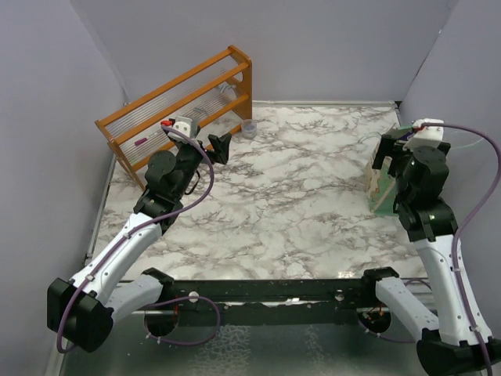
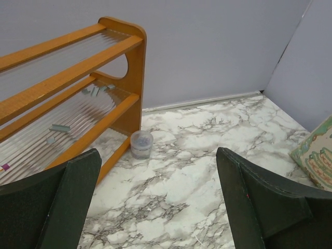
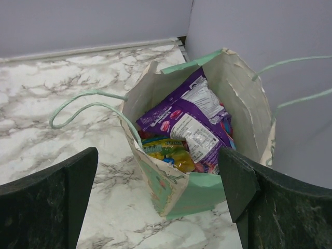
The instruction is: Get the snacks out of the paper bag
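- Surroundings: orange rack (image 1: 184,102) at the table's (image 1: 297,204) far left, small clear cup (image 2: 141,143) just beside its end post.
- The left claw (image 2: 161,207) is released, jaws wide, facing the rack.
- The right claw (image 3: 158,199) is released, above the paper bag (image 3: 176,194).
- Bag stands upright at the right table edge by the wall (image 1: 470,78), mouth up, long side along the wall.
- Only the right wrist view shows the snacks (image 3: 189,122) inside; a purple packet is topmost.

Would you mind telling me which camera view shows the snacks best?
The right wrist view: it looks into the open paper bag, snacks visible inside. The top external view shows only the bag's outside; the left wrist view only its printed corner.
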You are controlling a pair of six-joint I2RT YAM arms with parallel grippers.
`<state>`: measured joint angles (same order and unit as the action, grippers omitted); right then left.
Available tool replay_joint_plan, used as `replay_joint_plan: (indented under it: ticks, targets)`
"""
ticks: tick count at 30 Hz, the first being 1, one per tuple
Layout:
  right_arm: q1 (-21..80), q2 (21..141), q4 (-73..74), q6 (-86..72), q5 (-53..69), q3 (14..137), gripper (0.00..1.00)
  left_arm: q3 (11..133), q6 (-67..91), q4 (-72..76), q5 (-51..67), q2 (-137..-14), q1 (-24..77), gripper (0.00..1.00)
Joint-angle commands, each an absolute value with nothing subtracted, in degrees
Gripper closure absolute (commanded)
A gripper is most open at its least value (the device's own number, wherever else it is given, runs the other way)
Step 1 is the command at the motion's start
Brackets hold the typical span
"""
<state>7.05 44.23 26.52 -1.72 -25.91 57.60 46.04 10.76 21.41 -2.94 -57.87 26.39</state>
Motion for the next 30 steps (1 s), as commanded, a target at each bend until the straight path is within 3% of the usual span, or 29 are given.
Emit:
replay_joint_plan:
  ticks: [1, 6, 14, 17, 22, 30]
  targets:
    - [6.77, 48.52, 24.02, 6.06, -18.1, 58.97, 0.01, 46.94, 9.02, 22.68, -1.66, -57.32, 26.72, 0.04]
    - [6.77, 50.82, 22.03, 10.64, -11.28, 57.41, 0.02, 47.03, 8.24, 22.62, -1.59, -57.3, 26.72, 0.05]
    - [6.77, 57.93, 18.45, 14.05, -10.04, 57.01, 0.01, 46.35, 7.12, 23.03, -2.56, -56.85, 26.74, 0.05]
    - [6.77, 61.37, 19.26, 14.22, -9.47, 58.73, 0.06, 46.35, 6.95, 22.97, -2.93, -57.23, 26.81, 0.05]
    - [6.77, 64.98, 21.97, 13.29, -5.28, 61.75, 0.27, 46.73, 6.34, 22.38, -3.62, -57.58, 26.8, 0.06]
    - [6.77, 69.18, 28.22, 9.51, -1.76, 66.44, 0.79, 46.58, 6.14, 22.35, -4.66, -57.03, 26.83, 0.06]
